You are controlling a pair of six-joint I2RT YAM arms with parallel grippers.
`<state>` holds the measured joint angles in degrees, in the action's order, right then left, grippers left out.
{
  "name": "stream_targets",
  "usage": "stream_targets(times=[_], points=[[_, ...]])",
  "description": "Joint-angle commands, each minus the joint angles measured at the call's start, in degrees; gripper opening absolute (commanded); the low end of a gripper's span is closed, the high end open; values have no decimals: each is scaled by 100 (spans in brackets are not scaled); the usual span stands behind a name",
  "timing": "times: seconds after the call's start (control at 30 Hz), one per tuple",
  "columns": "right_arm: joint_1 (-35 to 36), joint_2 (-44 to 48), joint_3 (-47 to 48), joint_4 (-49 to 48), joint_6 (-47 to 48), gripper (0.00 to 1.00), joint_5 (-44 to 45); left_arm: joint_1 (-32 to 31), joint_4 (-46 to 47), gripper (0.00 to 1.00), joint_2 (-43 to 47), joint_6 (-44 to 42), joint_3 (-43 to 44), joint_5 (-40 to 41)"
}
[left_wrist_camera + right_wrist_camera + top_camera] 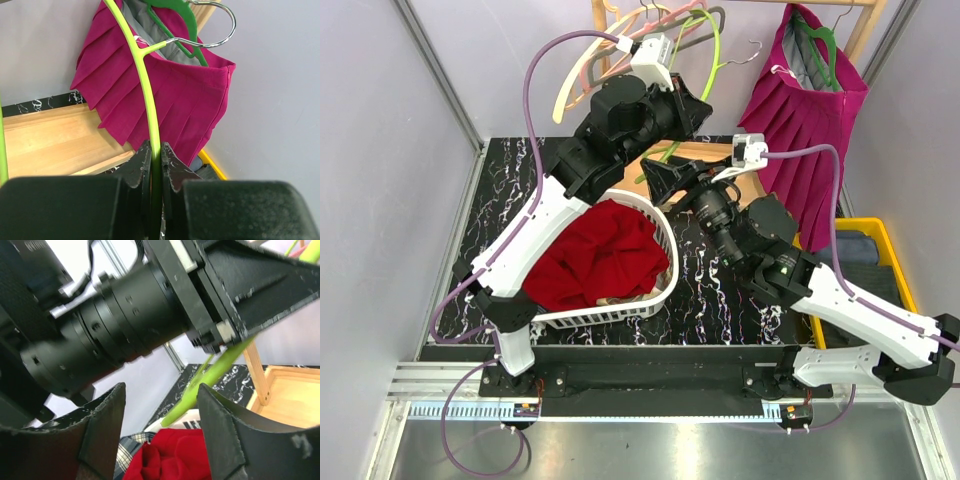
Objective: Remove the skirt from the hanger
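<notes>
The left tool (155,162) pinches the lime hanger (146,90); the right tool (161,400) hangs spread just beside it. Hold that pinch steady, and steer the right one clear of the left arm (550,210).

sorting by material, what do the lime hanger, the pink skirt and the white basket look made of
Lime hanger: likely plastic, smooth and slightly glossy, uniform colour. Pink skirt: matte woven fabric, pressed pleats. White basket: probably plastic, slotted moulded wall.

The skirt (175,100) is magenta, grey inside. The thin hanger (148,90) is lime green; the table (705,305) is black with white veins.
</notes>
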<state>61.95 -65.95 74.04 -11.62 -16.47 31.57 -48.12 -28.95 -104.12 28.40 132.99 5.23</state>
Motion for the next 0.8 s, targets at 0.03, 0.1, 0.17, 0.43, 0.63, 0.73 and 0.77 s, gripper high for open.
stream_targets(times=[0.03, 0.1, 0.17, 0.43, 0.63, 0.73, 0.77], points=[[36, 21, 462, 54, -277, 59, 156, -75, 434, 0, 304, 16, 149, -57], [27, 39, 558, 185, -322, 54, 139, -92, 417, 0, 339, 16, 140, -93], [10, -14, 794, 483, -436, 53, 121, -119, 416, 0, 392, -36, 122, -119], [-96, -14, 1104, 1539, -1007, 59, -2, -198, 504, 0, 445, -274, 236, -137], [-96, 460, 823, 2022, -1376, 79, -107, -198, 496, 0, 533, -388, 183, -145], [-96, 504, 700, 2058, -1490, 79, -90, -224, 522, 0, 480, -371, 227, -154], [-96, 496, 708, 2058, -1491, 79, -81, -259, 531, 0, 480, -379, 254, -146]])
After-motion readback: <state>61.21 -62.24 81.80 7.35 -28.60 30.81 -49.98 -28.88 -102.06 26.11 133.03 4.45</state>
